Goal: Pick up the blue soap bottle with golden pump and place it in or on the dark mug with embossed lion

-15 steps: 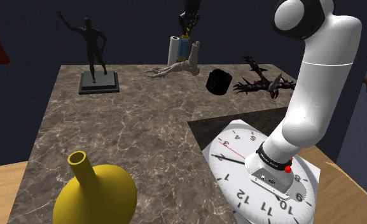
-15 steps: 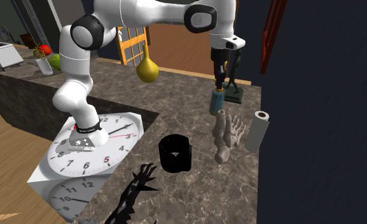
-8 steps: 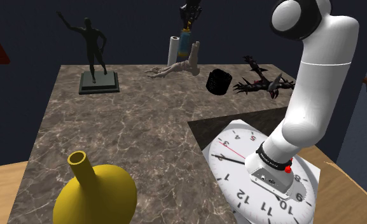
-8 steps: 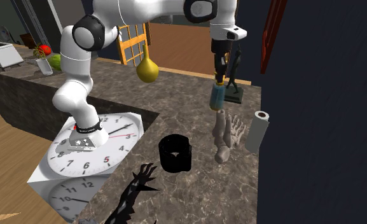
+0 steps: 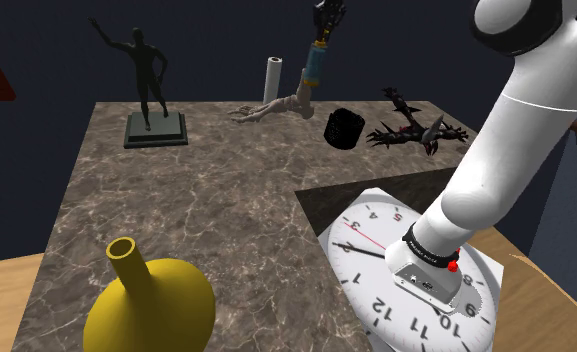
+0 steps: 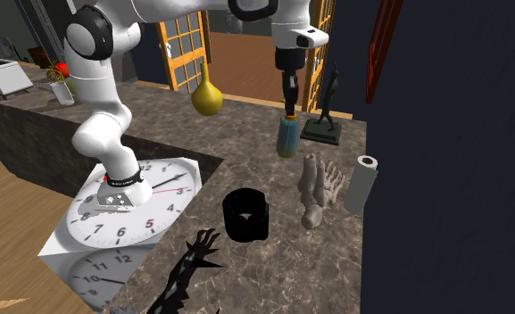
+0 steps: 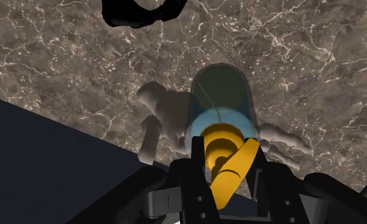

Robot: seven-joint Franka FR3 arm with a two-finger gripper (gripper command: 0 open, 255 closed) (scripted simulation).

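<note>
Shoulder view: soap bottle (image 5: 314, 68) held aloft by gripper (image 5: 327, 25), clamped at golden pump (image 5: 321, 44). Bottle seen up and to view's left of mug (image 5: 343, 128), clear of table (image 5: 176, 200). Long axis near vertical, slightly tilted, base down.

Second exterior view: bottle (image 6: 288, 136) hung below gripper (image 6: 290, 109), beyond mug (image 6: 246, 216). Foot model (image 6: 316, 189) set to view's right of mug.

Wrist view: fingers (image 7: 193, 181) closed on pump (image 7: 225, 159). Bottle (image 7: 221, 105) seen end-on over foot model (image 7: 166, 114), mug (image 7: 144, 9) offset aside. Judged: lateral shift over mug mouth needed before lowering.
</note>
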